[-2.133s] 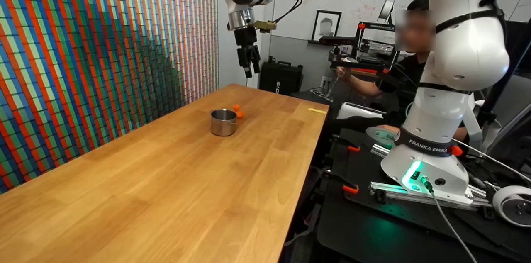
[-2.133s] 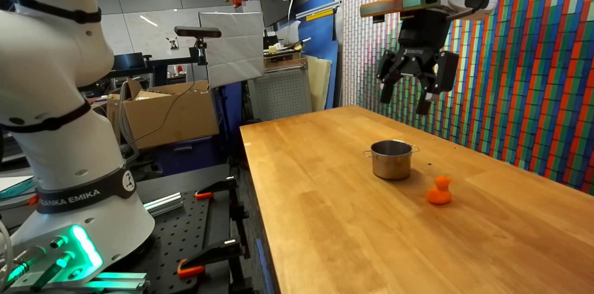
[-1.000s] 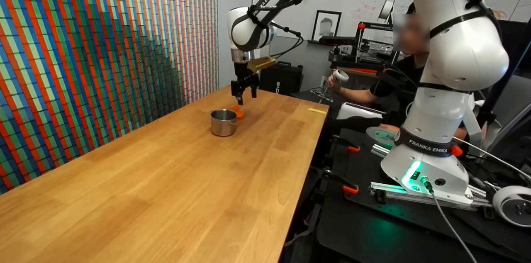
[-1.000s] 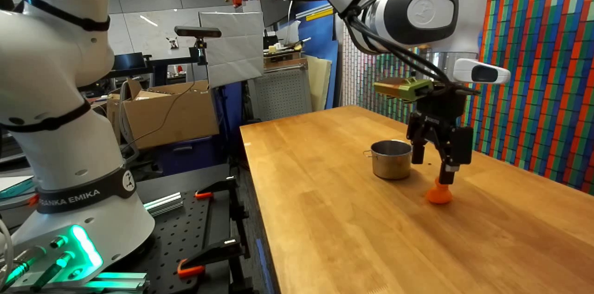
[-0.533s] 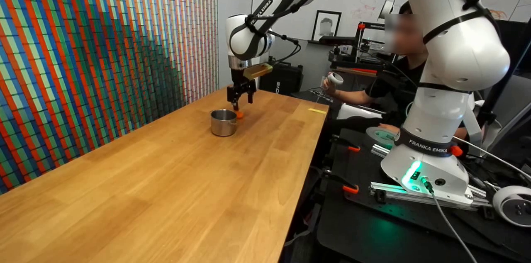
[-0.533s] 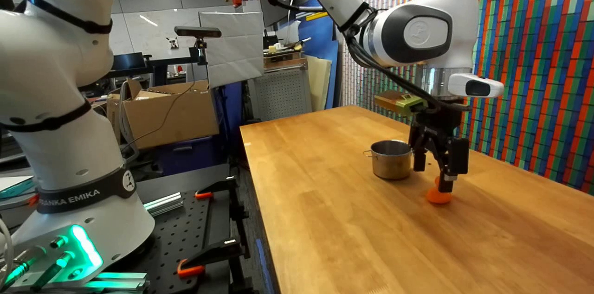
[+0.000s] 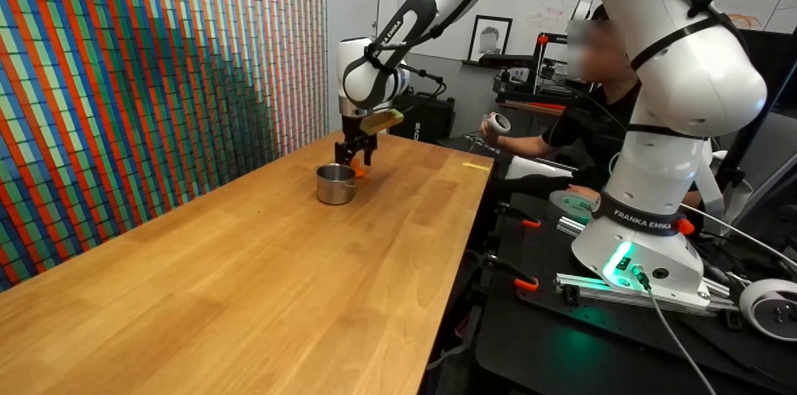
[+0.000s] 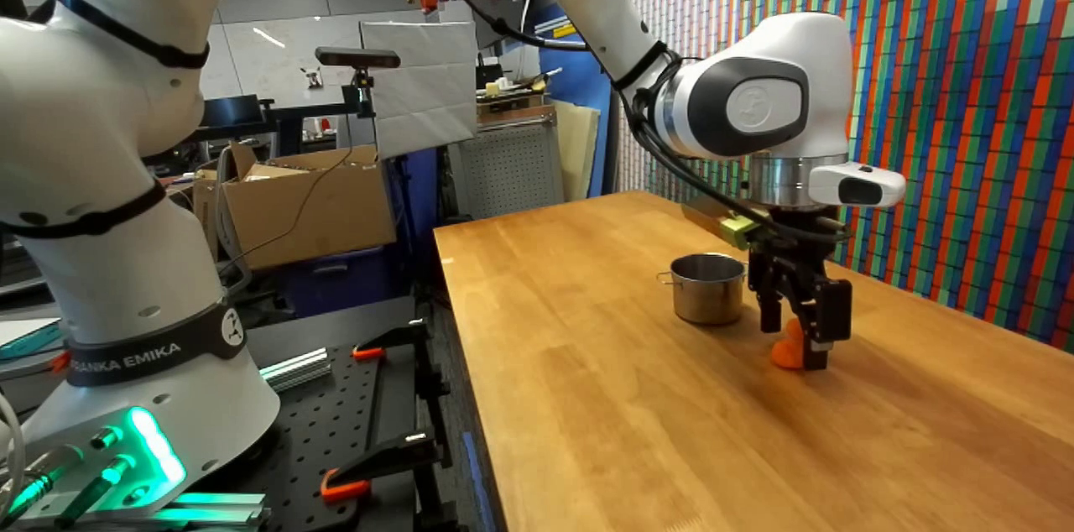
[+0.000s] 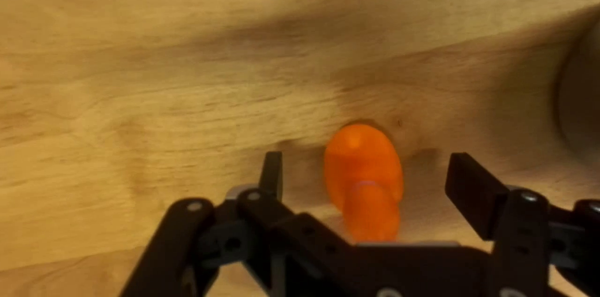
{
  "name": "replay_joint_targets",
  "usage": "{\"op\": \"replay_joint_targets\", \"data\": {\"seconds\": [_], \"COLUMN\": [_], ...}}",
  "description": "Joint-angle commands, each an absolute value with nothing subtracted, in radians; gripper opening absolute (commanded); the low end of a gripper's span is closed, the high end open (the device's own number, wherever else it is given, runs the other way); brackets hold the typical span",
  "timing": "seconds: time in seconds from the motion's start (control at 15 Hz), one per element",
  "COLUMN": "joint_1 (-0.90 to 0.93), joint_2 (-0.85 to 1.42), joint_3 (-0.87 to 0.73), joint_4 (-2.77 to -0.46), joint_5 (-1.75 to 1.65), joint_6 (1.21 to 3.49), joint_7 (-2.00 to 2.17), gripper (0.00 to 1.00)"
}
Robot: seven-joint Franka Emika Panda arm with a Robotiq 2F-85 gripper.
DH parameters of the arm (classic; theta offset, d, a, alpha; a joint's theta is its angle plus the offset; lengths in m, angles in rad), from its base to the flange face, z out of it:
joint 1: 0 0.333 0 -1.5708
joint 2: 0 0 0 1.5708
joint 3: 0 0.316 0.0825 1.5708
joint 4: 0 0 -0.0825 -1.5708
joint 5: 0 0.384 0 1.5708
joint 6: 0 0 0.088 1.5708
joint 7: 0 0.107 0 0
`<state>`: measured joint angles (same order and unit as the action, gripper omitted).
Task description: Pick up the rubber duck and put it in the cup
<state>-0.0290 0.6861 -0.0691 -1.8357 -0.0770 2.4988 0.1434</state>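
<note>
The orange rubber duck [image 9: 363, 161] stands upright on the wooden table. In the wrist view it lies between my two open fingers, with a gap on each side. The gripper body hides part of its head. My gripper [image 8: 793, 346] is open and low around the duck, fingertips near the table; one finger covers part of the duck [image 8: 787, 354] in an exterior view. The silver metal cup [image 8: 707, 297] stands beside the gripper. In an exterior view the cup [image 7: 336, 186] partly hides the duck [image 7: 359, 171] and a fingertip. The cup's edge [image 9: 581, 95] shows at the wrist view's right.
The wooden table [image 7: 280, 270] carries the duck and cup. A coloured tiled wall [image 8: 948, 138] runs along the table's far side, near the arm. A person [image 7: 598, 102] holding a controller sits behind the robot base. The base stands on a black table [image 7: 529, 345].
My gripper has come down from above the table to around the duck, fingers still open. The duck and the cup have not visibly moved.
</note>
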Motion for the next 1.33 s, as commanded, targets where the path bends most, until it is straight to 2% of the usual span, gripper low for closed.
{"op": "replay_joint_targets", "data": {"seconds": [0.0, 0.27, 0.4, 0.93, 1.27], "joint_1": [0.002, -0.001, -0.008, -0.028, -0.017], "joint_2": [0.726, 0.716, 0.691, 0.591, 0.547], "joint_3": [-0.101, -0.090, -0.075, -0.024, 0.010], "joint_4": [-1.808, -1.809, -1.798, -1.658, -1.650], "joint_5": [-0.093, -0.070, -0.055, 0.037, 0.103], "joint_6": [2.574, 2.550, 2.491, 2.139, 1.993], "joint_7": [0.159, 0.150, 0.136, 0.110, 0.119], "gripper": [0.58, 0.27, 0.18, 0.18, 0.18]}}
